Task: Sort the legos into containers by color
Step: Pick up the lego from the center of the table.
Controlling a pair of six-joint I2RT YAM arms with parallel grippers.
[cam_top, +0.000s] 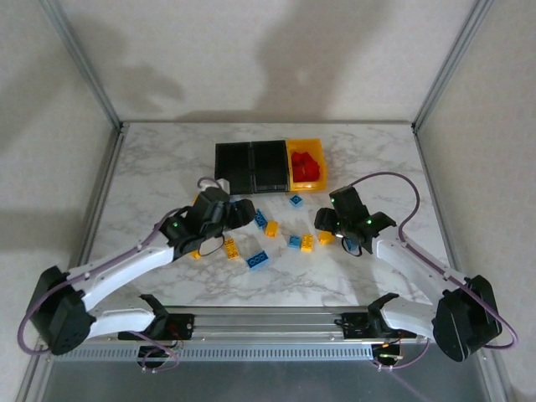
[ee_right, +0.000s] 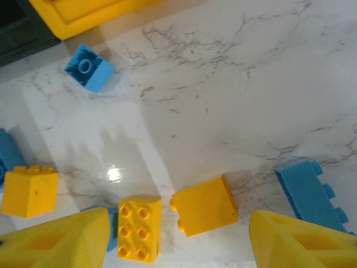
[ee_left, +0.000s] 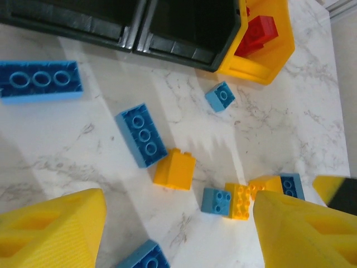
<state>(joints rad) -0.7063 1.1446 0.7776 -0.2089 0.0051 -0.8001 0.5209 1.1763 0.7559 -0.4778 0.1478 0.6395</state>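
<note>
Lego [ee_left: 141, 135], blue oblong, long axis diagonal, left end effector [ee_left: 179, 196] spread empty, right end effector [ee_right: 178, 214] likewise

We look into a robotics lab test cell: a white marble-patterned bench [cam_top: 368, 159], grey aluminium frame posts [cam_top: 84, 63], plain beige wall panels [cam_top: 251, 50], two white-and-black robot arms [cam_top: 117, 272] bolted to a metal rail [cam_top: 268, 320].

The white marbled counter [cam_top: 159, 167] carried three joined containers [cam_top: 251, 166] at its far side, two black, with a yellow-orange container [cam_top: 306, 144] at the right. Nearer, around its middle, blue legos [cam_top: 258, 260] and yellow legos [cam_top: 307, 243] lay scattered, some touching.
</note>
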